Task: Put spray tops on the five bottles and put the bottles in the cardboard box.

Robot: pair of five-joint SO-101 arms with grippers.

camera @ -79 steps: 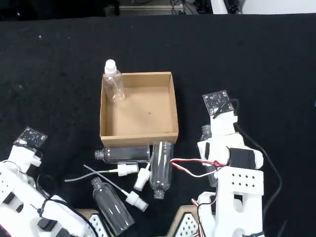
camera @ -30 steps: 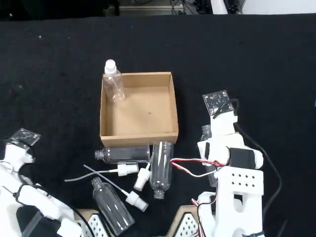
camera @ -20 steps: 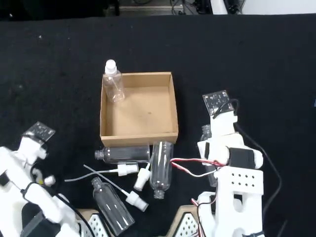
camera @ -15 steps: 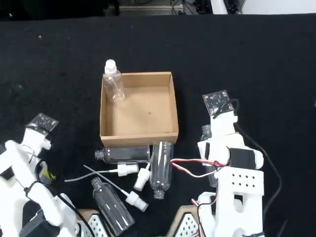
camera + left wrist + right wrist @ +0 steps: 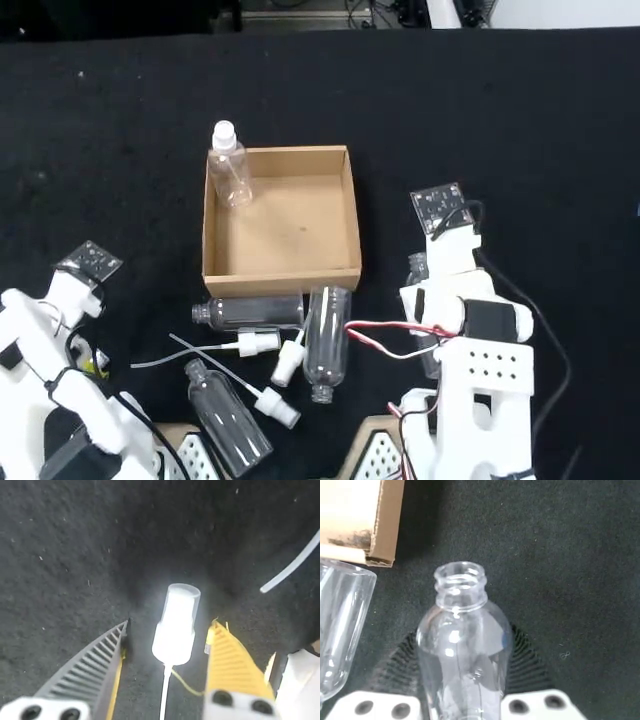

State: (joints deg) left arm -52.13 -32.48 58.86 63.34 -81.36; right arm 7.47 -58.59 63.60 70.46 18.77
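Well, plain bottle (image 5: 462, 645) between right fingers (image 5: 529, 666)

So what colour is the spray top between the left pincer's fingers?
White. The spray top shows best in the left wrist view.

You work over a black cloth (image 5: 520, 120), matt and slightly fuzzy, flecked with pale lint. The cardboard box (image 5: 283, 274) is plain brown paperboard, dull, with a raw corrugated edge at its corner. The bottle (image 5: 462, 650) is clear plastic, smooth and glossy, with bright highlights on its shoulder and a ridged, threaded neck; the lying bottles (image 5: 328, 335) have the same sheen. The spray top (image 5: 175, 625) is white plastic under a smooth translucent cap. On the left gripper (image 5: 170, 626) you see hard, matt, ribbed plastic fingers. The right gripper (image 5: 464, 634) has dark, matt, ribbed ones. The arm shells (image 5: 485, 375) are smooth white plastic.
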